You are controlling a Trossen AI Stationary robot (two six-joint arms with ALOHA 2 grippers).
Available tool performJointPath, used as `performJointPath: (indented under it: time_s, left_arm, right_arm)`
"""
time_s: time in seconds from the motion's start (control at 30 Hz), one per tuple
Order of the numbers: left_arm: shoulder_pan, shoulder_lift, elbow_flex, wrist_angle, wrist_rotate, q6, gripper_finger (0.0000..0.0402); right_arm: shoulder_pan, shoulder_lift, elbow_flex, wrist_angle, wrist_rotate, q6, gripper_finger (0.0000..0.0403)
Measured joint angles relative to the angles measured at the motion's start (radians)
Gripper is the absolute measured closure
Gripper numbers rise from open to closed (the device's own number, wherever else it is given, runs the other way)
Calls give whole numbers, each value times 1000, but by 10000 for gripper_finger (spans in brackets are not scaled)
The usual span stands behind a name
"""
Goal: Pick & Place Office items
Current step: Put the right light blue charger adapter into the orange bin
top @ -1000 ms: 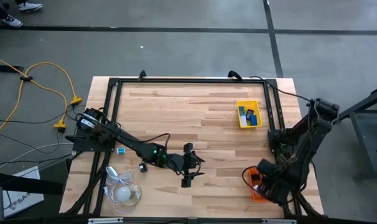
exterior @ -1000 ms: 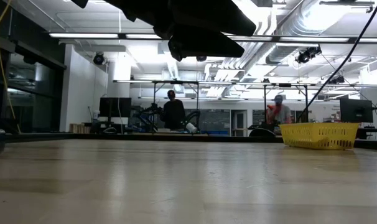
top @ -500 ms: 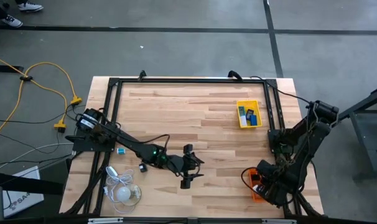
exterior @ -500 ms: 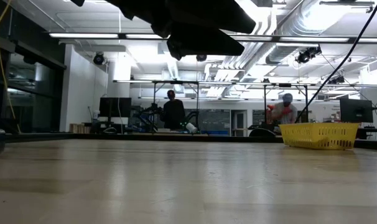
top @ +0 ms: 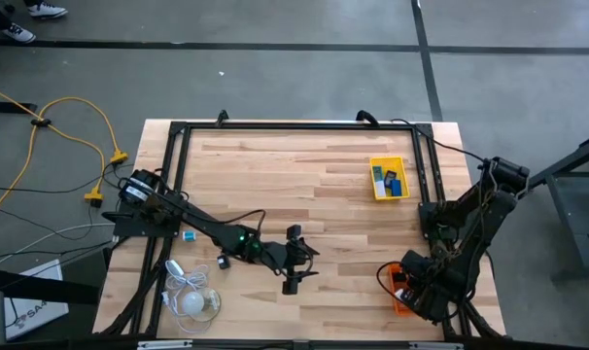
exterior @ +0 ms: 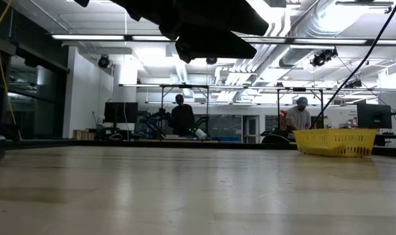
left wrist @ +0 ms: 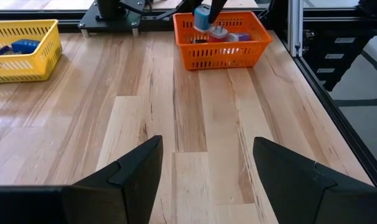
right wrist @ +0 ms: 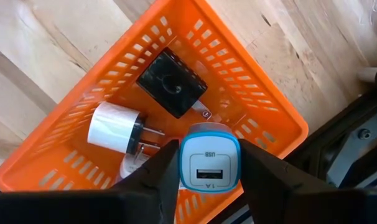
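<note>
My right gripper [right wrist: 209, 149] points down over the orange tray [right wrist: 263, 102] at the table's near right and is shut on a blue-and-white USB charger [right wrist: 209, 163]. In the tray lie a black adapter [right wrist: 172, 82] and a white plug [right wrist: 116, 129]. The left wrist view shows the same charger [left wrist: 202, 16] above the orange tray [left wrist: 221, 50]. My left gripper [left wrist: 207, 146] hangs open over the near middle of the table [top: 294, 260], with only bare wood between its fingers. A yellow tray [top: 375, 181] at the far right holds blue pieces. My right gripper pinches the charger between its two fingers [right wrist: 160, 171], which lie on its two opposite sides [right wrist: 183, 163]. The fingers come from above, pointing down. The charger sits upright with its USB port face up, lifted clear above the orange tray.
A teal piece [top: 190, 234] and a black piece [top: 224, 261] lie on the wood at the near left. Beside them is a white bulb-like thing with a coiled cord [top: 192, 299]. A black frame [top: 294, 124] runs round the table. People stand in the room behind [exterior: 181, 117].
</note>
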Motion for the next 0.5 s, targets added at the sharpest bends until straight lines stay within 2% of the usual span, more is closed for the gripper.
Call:
performJointPath:
  time_s: [0.3, 0.5]
  left_arm:
    - [0, 0, 0, 0, 0, 0, 160]
    - [0, 0, 0, 0, 0, 0, 160]
  right_arm:
    - [0, 0, 0, 0, 0, -43, 221]
    - [0, 0, 0, 0, 0, -44, 206]
